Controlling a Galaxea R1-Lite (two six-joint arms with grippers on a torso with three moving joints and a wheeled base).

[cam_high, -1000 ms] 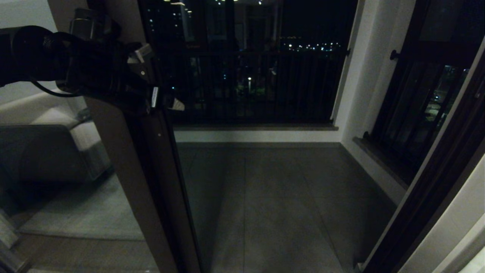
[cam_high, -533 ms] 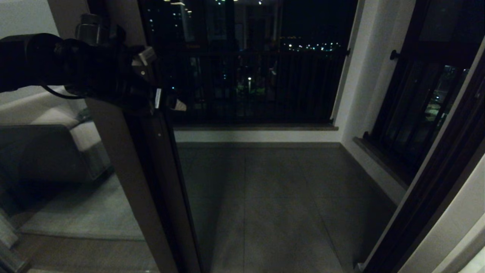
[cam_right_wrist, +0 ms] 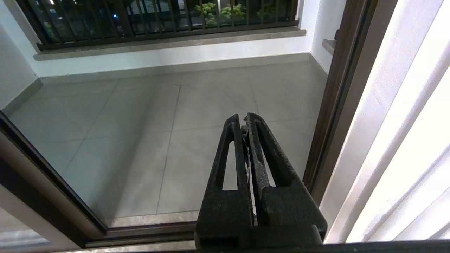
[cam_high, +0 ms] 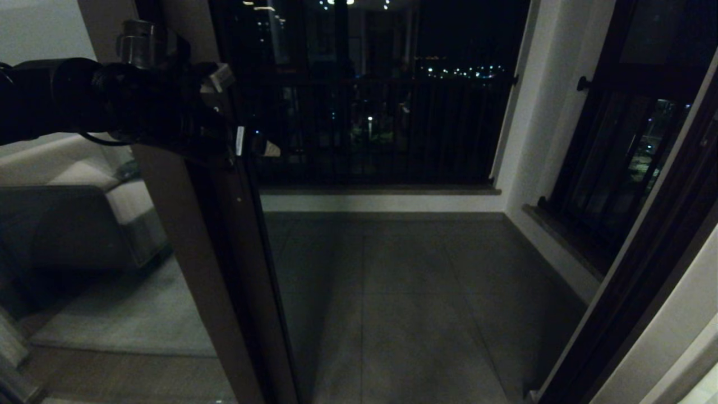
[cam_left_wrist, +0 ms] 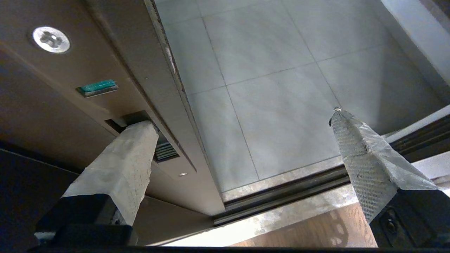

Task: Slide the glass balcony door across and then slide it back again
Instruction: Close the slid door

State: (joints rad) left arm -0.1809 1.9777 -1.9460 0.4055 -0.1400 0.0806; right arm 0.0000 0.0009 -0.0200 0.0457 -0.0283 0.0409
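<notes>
The glass balcony door [cam_high: 238,235] stands at the left of the doorway, its dark brown edge stile [cam_left_wrist: 105,56] running from top to floor. My left gripper [cam_high: 255,145] is at that stile at about chest height, open wide. In the left wrist view, the left gripper [cam_left_wrist: 239,117] has one taped finger [cam_left_wrist: 123,158] with its tip inside the recessed handle slot [cam_left_wrist: 165,151]. The other finger [cam_left_wrist: 365,158] hangs free over the open doorway. My right gripper [cam_right_wrist: 244,119] is shut and empty, low near the right side of the doorway, out of the head view.
The tiled balcony floor [cam_high: 404,292] shows through the open doorway, with a dark railing [cam_high: 381,129] beyond it. The right door frame [cam_high: 634,292] and a barred side window [cam_high: 622,151] bound the right. A floor track [cam_left_wrist: 299,189] crosses the threshold. A pane showing the sofa [cam_high: 73,224] lies left.
The left gripper has crept slightly to the right at the stile, its finger staying in the slot. The door has barely shifted.
</notes>
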